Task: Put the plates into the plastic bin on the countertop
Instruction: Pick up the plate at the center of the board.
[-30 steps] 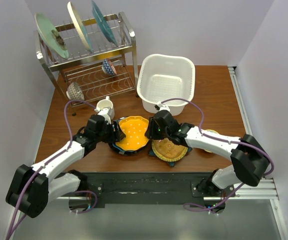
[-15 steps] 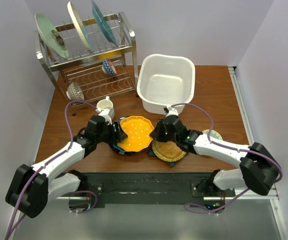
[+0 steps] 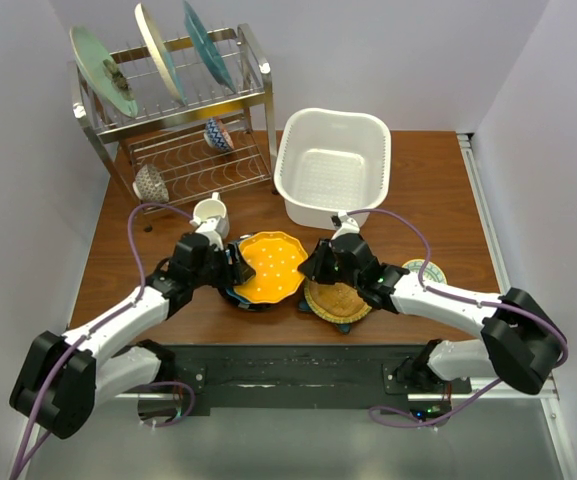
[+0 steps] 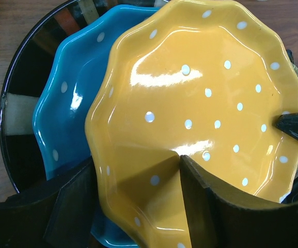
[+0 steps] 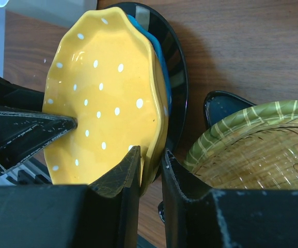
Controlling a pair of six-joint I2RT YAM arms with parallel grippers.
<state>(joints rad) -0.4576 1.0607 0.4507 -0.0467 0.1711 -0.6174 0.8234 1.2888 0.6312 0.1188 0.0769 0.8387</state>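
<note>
The left gripper (image 3: 235, 271), its arm stretched low, holds its jaws apart astride the orange dotted plate (image 3: 271, 266). The right gripper (image 3: 314, 268) pinches the opposite rim. I judge this is the pick-up. Next comes a level lift to the plastic bin (image 3: 334, 112), just beyond this gripper.

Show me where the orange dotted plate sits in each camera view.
Top view: orange plate at centre, slightly low.
Left wrist: orange plate fills most of the frame, right of centre.
Right wrist: orange plate in the left half, seen at a slant.
Shared landmark: the black-rimmed plate under it.
</note>
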